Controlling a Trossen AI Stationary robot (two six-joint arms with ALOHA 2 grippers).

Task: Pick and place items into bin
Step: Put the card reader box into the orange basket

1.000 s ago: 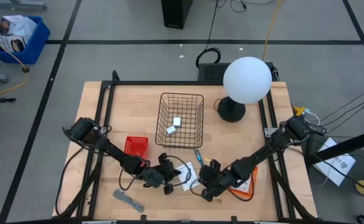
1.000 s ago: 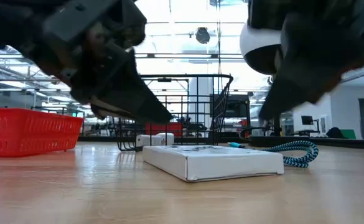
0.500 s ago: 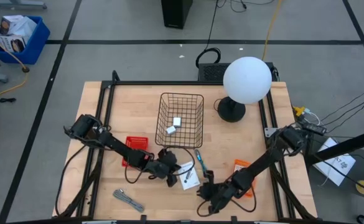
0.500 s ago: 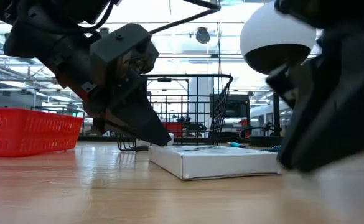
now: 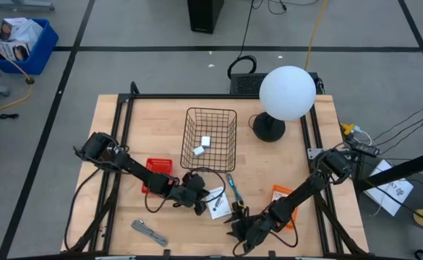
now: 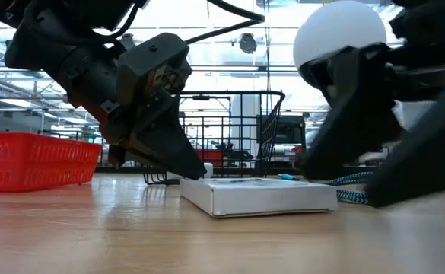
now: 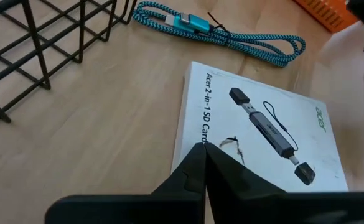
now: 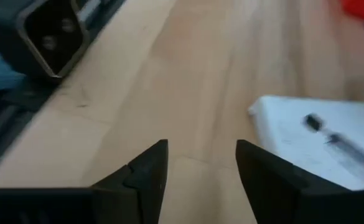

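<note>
Worktop [image 5: 124,144] of pale wood carries the items under inspection. A white printed card packet [image 5: 219,204] lies flat near the front centre, between the two grippers; in the high view its long axis runs roughly front to back, tilted slightly. The left wrist view shows its printed face up, with a card-reader drawing running diagonally across it [image 7: 262,137].

The left gripper [image 5: 200,198] is low at the packet's left edge. Its fingers [image 7: 200,168] are pressed together to a single point, which is at the packet's far left corner. In the low view the same gripper [image 6: 184,160] slopes down to the packet's [image 6: 256,195] left end.

The right gripper [image 5: 238,224] sits low on the worktop, just in front of and to the right of the packet. Its fingers [image 8: 147,168] are spread, with bare wood between them; the packet [image 8: 318,146] lies off to one side, not between them.

A teal braided cable [image 7: 225,37] lies just right of the packet, its length running roughly along the packet's right side. The wire basket [image 5: 210,139] stands further back at centre and holds two little white blocks [image 5: 202,146]. A red basket [image 5: 157,170] stands to the left. A bundled grey cable lies at the front left, angled diagonally. An orange basket [image 5: 283,202] sits by the right arm. A white globe lamp [image 5: 287,92] stands at the rear right.
</note>
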